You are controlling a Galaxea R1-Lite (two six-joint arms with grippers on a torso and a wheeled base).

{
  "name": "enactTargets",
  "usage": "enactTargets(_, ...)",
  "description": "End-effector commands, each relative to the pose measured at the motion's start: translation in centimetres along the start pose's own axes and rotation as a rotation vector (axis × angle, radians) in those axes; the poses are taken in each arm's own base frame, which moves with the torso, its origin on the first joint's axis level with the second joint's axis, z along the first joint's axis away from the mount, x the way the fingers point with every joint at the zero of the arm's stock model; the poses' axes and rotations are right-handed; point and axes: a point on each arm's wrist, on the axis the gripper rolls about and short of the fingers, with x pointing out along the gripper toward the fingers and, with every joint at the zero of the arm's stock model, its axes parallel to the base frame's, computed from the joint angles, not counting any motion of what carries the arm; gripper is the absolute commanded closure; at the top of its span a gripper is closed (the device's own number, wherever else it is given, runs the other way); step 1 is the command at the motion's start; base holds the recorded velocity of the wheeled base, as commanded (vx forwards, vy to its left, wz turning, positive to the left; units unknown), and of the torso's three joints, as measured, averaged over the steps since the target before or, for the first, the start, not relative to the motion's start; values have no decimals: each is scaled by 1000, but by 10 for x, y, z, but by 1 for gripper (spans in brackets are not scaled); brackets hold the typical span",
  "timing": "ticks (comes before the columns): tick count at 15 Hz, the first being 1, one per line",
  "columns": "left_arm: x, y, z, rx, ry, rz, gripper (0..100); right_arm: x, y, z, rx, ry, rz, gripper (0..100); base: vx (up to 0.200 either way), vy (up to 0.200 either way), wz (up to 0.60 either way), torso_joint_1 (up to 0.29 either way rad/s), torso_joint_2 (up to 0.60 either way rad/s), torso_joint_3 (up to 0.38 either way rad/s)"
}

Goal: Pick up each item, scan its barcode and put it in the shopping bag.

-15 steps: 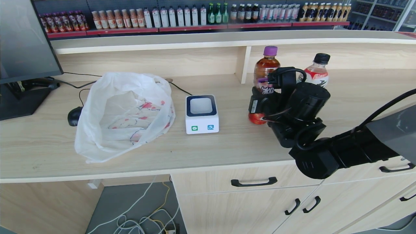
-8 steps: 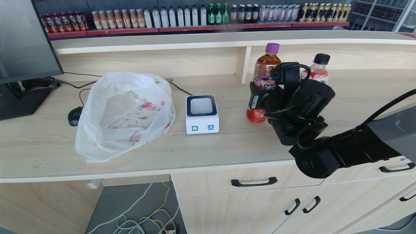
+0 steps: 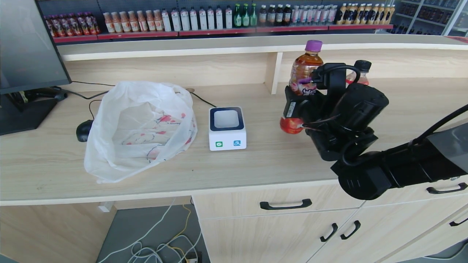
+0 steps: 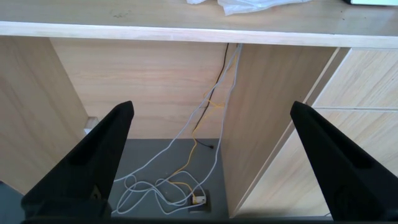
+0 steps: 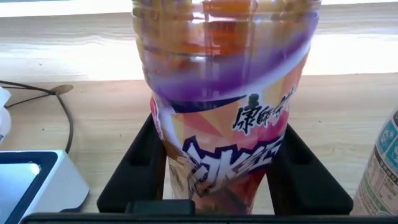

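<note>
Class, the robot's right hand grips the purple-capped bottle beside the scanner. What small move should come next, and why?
Probably lift the bottle further off the counter. The right hand is shut on it, upright, off to the scanner's right, and nothing faces the scanner's window, so scanning likely comes before bagging.

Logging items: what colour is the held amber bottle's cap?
Purple; the amber plastic bottle's round cap shows best in head view.
</note>
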Motion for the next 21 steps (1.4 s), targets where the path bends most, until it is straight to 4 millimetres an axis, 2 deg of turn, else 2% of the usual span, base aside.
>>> enactTargets(1, 0, 0, 0, 0, -1, 0, 0, -9, -5, 15, 14, -32, -1, 100, 0, 0, 0, 0, 0, 0)
enactTargets(5, 0, 0, 0, 0, 1, 0, 0, -46, -19, 24, 22, -43, 7, 100, 0, 0, 0, 0, 0, 0)
enactTargets(8, 0, 0, 0, 0, -1, 0, 0, -82, -18, 39, 36, -26, 62, 100, 0, 0, 0, 0, 0, 0)
enactTargets(10, 0, 0, 0, 0, -1, 0, 0, -100, -17, 41, 44, -18, 96, 100, 0, 0, 0, 0, 0, 0)
enactTargets(14, 0, 0, 0, 0, -1, 0, 0, -136, -34, 35, 20, 35, 113, 100, 0, 0, 0, 0, 0, 0)
enactTargets(16, 0, 0, 0, 0, -1, 0, 0, -157, -39, 39, 24, 47, 149, 100, 0, 0, 0, 0, 0, 0)
enactTargets(18, 0, 0, 0, 0, -1, 0, 0, -169, -39, 39, 28, 59, 178, 100, 0, 0, 0, 0, 0, 0)
enactTargets(21, 0, 0, 0, 0, -1, 0, 0, -176, -27, 40, 43, 64, 236, 100, 0, 0, 0, 0, 0, 0)
